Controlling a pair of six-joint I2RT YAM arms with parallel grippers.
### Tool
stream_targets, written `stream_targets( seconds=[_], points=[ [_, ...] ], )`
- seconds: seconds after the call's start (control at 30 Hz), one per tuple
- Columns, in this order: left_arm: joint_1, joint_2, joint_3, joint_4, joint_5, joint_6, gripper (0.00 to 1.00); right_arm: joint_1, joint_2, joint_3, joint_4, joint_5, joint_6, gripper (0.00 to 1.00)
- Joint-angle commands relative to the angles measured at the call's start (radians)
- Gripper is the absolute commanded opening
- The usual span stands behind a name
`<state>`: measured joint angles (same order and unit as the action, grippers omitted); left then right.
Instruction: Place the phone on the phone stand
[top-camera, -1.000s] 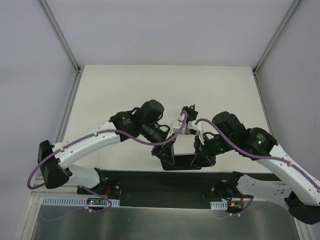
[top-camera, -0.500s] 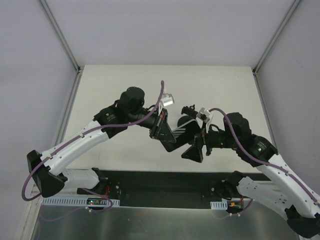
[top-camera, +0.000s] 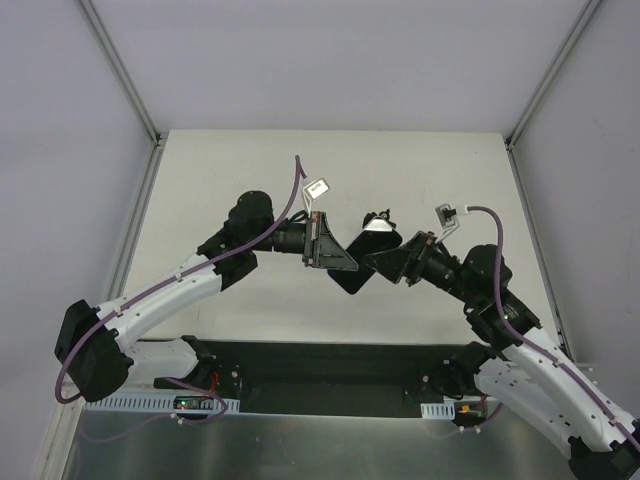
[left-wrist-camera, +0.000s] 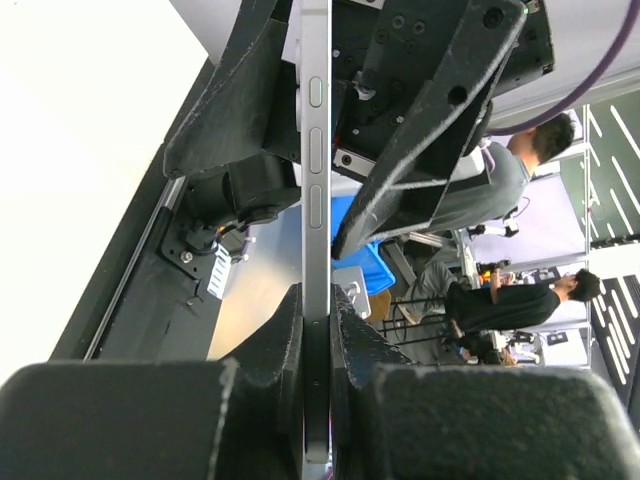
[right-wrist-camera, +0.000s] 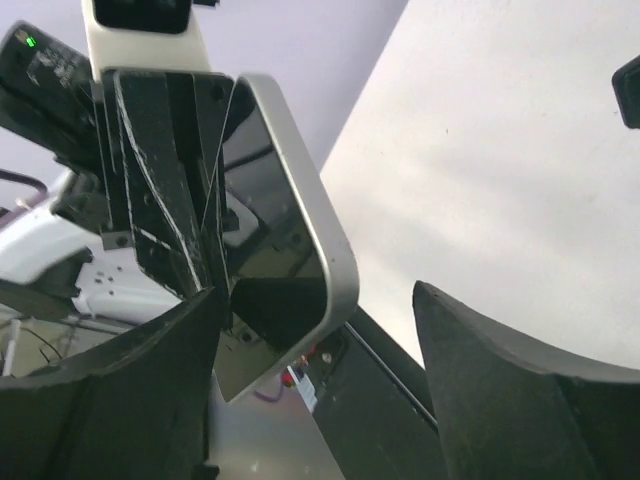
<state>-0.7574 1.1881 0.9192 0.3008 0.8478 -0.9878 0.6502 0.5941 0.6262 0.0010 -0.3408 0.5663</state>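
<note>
Above mid-table, grips phone (top-camera: 360, 262) edge-on in clenched left gripper (top-camera: 328, 248), clear of the surface. Lets go with right gripper (top-camera: 393, 263), clamped a second ago, now spread wide at 3 o'clock of it. Completes handover, probably; leaves setting it on stand (top-camera: 378, 217), just beyond at 12 o'clock.

Off-white matte surface (top-camera: 250, 170), pale lavender-grey enclosure walls (top-camera: 330, 60) on three sides, aluminium frame rails (top-camera: 122, 75) at the corners, black strip (top-camera: 330, 362) along the near edge, bare metal sheet (top-camera: 330, 448) below it, even diffuse light, beyond the enclosure a person in a grey top (left-wrist-camera: 500, 190), a person in a black top (left-wrist-camera: 510, 305), a blue container (left-wrist-camera: 352, 232)
</note>
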Motion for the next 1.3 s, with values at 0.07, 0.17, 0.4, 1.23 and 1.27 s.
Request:
stream_targets(
  seconds=[0.07,0.17,0.4,1.23,1.27],
  points=[
    [0.003,-0.061,-0.032,0.264,-0.012,-0.091,0.00,-0.012,-0.020,-0.065,0.305,0.059,0.168,0.66],
    [0.003,-0.067,-0.052,0.279,-0.021,-0.068,0.00,-0.012,-0.011,-0.082,0.407,0.010,0.184,0.59],
    [-0.005,-0.053,-0.082,0.342,-0.030,-0.084,0.00,-0.012,-0.016,-0.114,0.534,-0.023,0.216,0.38],
    [-0.075,0.028,0.244,-0.295,0.096,0.414,0.37,-0.020,0.003,0.121,-0.021,-0.500,-0.396,0.01],
    [-0.083,0.033,0.251,-0.296,0.094,0.419,0.36,-0.018,0.009,0.127,-0.030,-0.506,-0.399,0.01]
  ],
)
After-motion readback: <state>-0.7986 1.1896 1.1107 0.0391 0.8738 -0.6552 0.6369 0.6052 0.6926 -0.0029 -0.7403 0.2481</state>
